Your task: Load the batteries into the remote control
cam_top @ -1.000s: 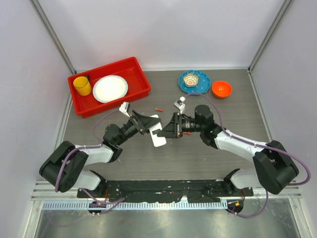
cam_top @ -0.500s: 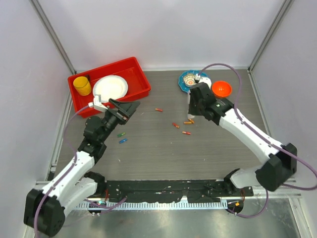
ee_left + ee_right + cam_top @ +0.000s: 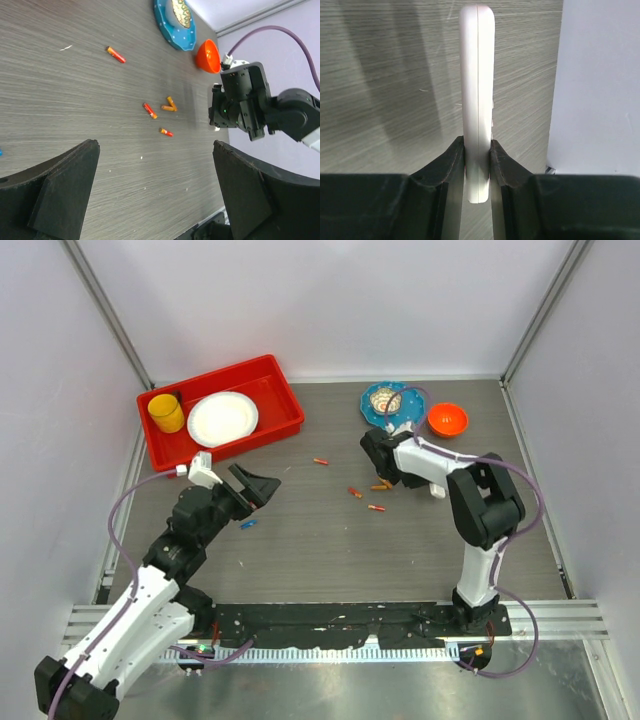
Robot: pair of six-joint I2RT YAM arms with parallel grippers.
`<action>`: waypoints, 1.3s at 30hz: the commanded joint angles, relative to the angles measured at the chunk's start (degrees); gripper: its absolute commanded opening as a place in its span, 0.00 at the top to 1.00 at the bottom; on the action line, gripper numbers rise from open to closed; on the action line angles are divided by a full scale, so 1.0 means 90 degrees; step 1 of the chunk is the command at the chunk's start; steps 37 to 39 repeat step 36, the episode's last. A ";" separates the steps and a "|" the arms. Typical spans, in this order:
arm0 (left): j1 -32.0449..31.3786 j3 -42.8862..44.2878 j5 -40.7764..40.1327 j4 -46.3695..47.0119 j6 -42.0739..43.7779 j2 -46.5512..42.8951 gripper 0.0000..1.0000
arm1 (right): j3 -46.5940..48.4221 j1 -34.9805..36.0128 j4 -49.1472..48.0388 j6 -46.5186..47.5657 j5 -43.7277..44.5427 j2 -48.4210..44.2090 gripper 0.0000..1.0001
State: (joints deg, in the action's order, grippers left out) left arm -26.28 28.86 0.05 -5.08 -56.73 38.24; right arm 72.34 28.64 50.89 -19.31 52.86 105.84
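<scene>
Tabletop (image 3: 330, 560) of grey woodgrain is the biggest thing we see, with both arms reaching over it. At its far left a red tray (image 3: 262, 438) holds a white plate (image 3: 222, 418) and, beside the plate in the tray's left end, an upright yellow cup (image 3: 166, 413). At the far right a blue plate (image 3: 368, 410) carries a pale patterned thing that we cannot make out, and just beside it an orange bowl (image 3: 447, 419) stands with nothing showing inside. The remote (image 3: 477, 75) is up in the right gripper (image 3: 477, 149), near the blue plate. From the right wrist we see it edge-on, a thin white slab whose long axis runs straight out from the jaws. Its broad faces are turned to the two pads, and we cannot tell which face is the front. From above, the arm hides all but its white end. The right jaws are pinched onto the remote's near end, one finger (image 3: 451, 165) pressed against each broad face. The left gripper (image 3: 255, 485) hangs over the left-middle of the table with its jaws spread wide, holding and touching nothing. Smallest are the batteries (image 3: 355, 492), all lying flat on the bare table. Five orange-red ones lie loosely scattered between the two grippers, and a blue battery (image 3: 248, 524) lies just below the left gripper.
</scene>
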 commanded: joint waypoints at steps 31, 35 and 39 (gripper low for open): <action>-0.0087 0.0699 -0.1022 -0.1896 0.0658 0.0838 0.00 | -0.4343 0.0157 -0.5613 -0.0920 -0.4905 -0.5918 0.14; -0.0078 0.0865 -0.0777 -0.1955 0.0834 0.1044 0.00 | -0.4922 0.0167 -0.5987 -0.1116 -0.5199 -0.6398 0.14; -0.0087 0.0836 -0.0836 -0.1916 0.0854 0.0890 0.00 | -0.4941 0.0167 -0.5987 -0.1251 -0.5180 -0.6476 0.14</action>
